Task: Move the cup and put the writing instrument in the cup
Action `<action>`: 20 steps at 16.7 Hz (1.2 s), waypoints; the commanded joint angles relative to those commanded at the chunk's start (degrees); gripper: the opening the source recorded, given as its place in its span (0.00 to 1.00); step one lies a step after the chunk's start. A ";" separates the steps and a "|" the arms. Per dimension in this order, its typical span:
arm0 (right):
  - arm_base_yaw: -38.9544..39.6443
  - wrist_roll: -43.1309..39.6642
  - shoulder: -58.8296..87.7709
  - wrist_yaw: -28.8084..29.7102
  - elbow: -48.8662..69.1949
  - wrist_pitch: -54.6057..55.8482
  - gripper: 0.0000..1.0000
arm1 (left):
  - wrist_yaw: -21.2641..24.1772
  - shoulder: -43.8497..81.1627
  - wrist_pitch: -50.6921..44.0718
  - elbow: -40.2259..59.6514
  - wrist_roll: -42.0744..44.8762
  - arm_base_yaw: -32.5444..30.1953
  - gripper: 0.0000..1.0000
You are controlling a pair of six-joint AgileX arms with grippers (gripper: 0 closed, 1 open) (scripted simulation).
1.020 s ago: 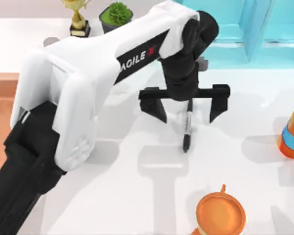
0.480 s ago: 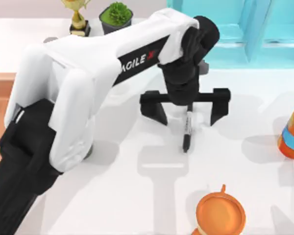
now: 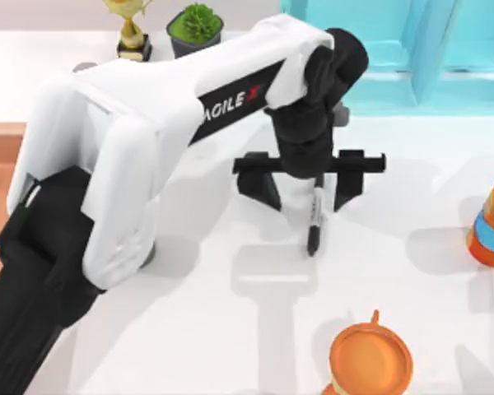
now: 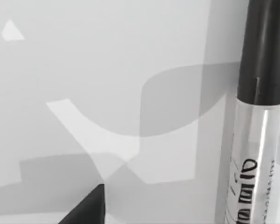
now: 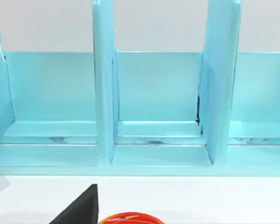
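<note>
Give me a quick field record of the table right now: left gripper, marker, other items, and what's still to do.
left gripper: open, fingers either side of the marker's upper end, not closed on it
marker: lying flat on the white table, near its middle
orange mug: near edge, right of centre
orange blue-banded cylinder: right edge
blue shelf unit: far right
plant pot and trophy: far left
pending: grasp marker
</note>
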 joint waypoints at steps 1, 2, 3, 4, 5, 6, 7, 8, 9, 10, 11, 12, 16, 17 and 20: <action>0.00 0.00 0.00 0.00 0.00 0.00 1.00 | 0.00 0.00 0.00 0.00 0.00 0.00 0.32; 0.00 0.00 0.00 0.00 0.00 0.00 1.00 | 0.00 0.00 0.00 0.00 0.00 0.00 0.25; 0.00 0.00 0.00 0.00 0.00 0.00 1.00 | 0.00 0.00 0.00 0.00 0.00 0.00 0.17; 0.00 0.00 0.00 0.00 0.00 0.00 1.00 | 0.00 0.00 0.00 0.00 0.00 0.00 0.10; 0.00 0.00 0.00 0.00 0.00 0.00 1.00 | 0.00 0.00 0.00 0.00 0.00 0.00 0.02; 0.00 0.00 0.00 0.00 0.00 0.00 1.00 | 0.00 0.00 0.00 0.00 0.00 0.00 0.00; 0.00 0.00 0.00 0.00 0.00 0.00 1.00 | 0.00 0.00 0.00 0.00 0.00 0.00 0.00; 0.00 0.00 0.00 0.00 0.00 0.00 1.00 | 0.00 0.00 0.00 0.00 0.00 0.00 0.00; 0.00 0.00 0.00 0.00 0.00 0.00 1.00 | 0.00 0.00 0.00 0.00 0.00 0.00 0.00; 0.00 0.00 0.00 0.00 0.00 0.00 1.00 | 0.00 0.00 0.00 0.00 0.00 0.00 0.00; 0.00 0.00 0.00 0.00 0.00 0.00 1.00 | 0.00 0.00 0.00 0.00 0.00 0.00 0.00; 0.00 0.00 0.00 0.00 0.00 0.00 1.00 | 0.00 0.00 0.00 0.00 0.00 0.00 0.00; 0.00 0.00 0.00 0.00 0.00 0.00 1.00 | -2.89 -5.26 -2.45 -1.83 1.40 0.68 0.00; 0.00 0.00 0.00 0.00 0.00 0.00 1.00 | -3.02 -6.47 -2.62 -2.94 0.72 0.21 0.00; 0.00 0.00 0.00 0.00 0.00 0.00 1.00 | -3.28 -12.94 -3.37 -8.80 -1.19 -1.71 0.00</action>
